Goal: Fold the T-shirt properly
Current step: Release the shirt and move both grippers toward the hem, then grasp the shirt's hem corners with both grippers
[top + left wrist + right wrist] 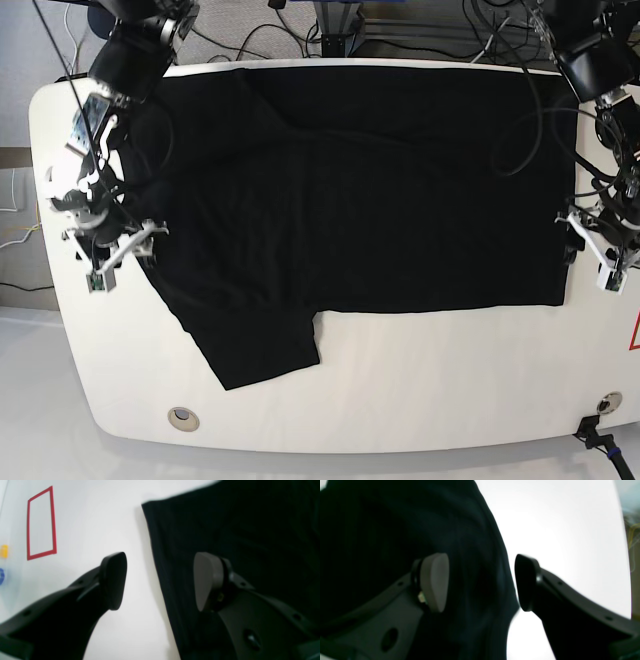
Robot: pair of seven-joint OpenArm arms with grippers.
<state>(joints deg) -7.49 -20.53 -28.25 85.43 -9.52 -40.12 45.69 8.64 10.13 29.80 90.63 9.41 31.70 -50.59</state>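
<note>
1. T-shirt (370,210): plain black, spread flat across most of the white table (420,390), reaching from the left edge zone to the right edge zone in the base view; one short sleeve (262,345) angled out toward the near edge. No print visible on the upward face.
2. Left gripper (160,580): jaws apart, nothing between them. In the left wrist view, one pad (113,580) over bare table, the other pad (207,580) over black cloth, the straight cloth edge (155,562) running between the two. Contact with the cloth: cannot tell.
3. Same gripper in the base view (600,245): positioned at the right-hand edge of the shirt, straddling its border.
4. Right gripper (482,582): jaws apart, nothing clamped. In the right wrist view, grey pad (435,580) over dark cloth, dark pad (526,582) at the cloth's border with white table behind; rumpled cloth edge lying in the gap. View blurred; contact cannot be confirmed.
5. Same gripper in the base view (105,235): at the left-hand edge of the shirt, beside the sleeve side.
6. Red tape outline (41,523) on the table, well apart from the cloth, in the left wrist view.
</note>
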